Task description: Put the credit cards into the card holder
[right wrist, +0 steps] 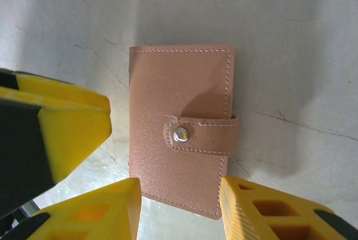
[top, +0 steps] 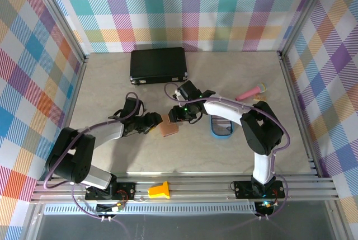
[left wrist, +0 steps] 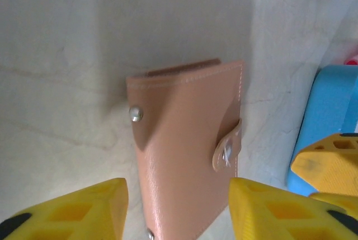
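Note:
The card holder, a salmon-brown leather wallet, lies snapped closed on the table between my two arms. My left gripper straddles its near end; the left finger stands a little clear of the leather, while the right finger is at its edge. My right gripper reaches in from the other side, with both fingertips above the end of the card holder. The strap and its snap face up. The credit cards are hidden from view.
A blue oval tray sits just right of the holder under my right arm. A black case lies at the back, and a pink object at the right. A yellow piece rests on the front rail.

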Tool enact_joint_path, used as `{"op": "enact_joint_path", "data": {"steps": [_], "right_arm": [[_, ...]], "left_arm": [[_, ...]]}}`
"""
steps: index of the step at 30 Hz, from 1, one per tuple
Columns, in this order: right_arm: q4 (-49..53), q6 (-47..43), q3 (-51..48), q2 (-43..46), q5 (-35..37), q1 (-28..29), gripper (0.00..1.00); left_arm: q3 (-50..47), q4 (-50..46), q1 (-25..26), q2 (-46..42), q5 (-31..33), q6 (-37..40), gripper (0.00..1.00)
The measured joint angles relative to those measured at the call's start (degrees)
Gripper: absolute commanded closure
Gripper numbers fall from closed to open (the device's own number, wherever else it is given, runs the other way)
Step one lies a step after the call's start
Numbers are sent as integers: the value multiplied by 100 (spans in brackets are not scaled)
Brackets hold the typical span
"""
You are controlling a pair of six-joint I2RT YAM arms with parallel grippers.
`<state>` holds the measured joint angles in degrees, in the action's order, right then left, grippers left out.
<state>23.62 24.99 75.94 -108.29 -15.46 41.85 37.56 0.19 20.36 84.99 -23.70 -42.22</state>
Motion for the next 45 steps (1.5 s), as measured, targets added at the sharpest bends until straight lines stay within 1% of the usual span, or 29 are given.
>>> {"op": "enact_joint_path", "data": {"steps": [6, 12, 21, 28, 31, 34, 35, 40, 42, 45], "right_arm": [[-26, -2, -44, -2, -44, -234, 59], [-50, 4, -240, 2, -131, -452, 58], [-125, 2, -498, 155, -258, -664, 58], [-146, 72, -695, 376, -238, -664, 59], [-63, 201, -654, 380, -79, -468, 61], [81, 452, -540, 378, 70, -227, 65], [96, 542, -501, 378, 114, -164, 66], [267, 883, -125, 197, 317, 136, 67], [319, 1021, 72, 44, 424, 214, 66], [503, 1180, 304, -136, 645, 310, 65]], "left_arm": [[573, -190, 164, 501, 345, 289, 57], [844, -289, 219, 837, 385, 433, 58], [1150, -291, 361, 1108, 363, 476, 58], [1147, -466, 393, 920, 431, 474, 59], [1064, -455, 393, 745, 315, 442, 65], [890, -330, 396, 706, 101, 319, 76], [782, -245, 396, 706, 28, 262, 78], [424, -48, 396, 708, -184, 70, 92], [413, 4, 396, 730, -214, 66, 95], [413, 74, 396, 828, -245, 98, 97]]}}
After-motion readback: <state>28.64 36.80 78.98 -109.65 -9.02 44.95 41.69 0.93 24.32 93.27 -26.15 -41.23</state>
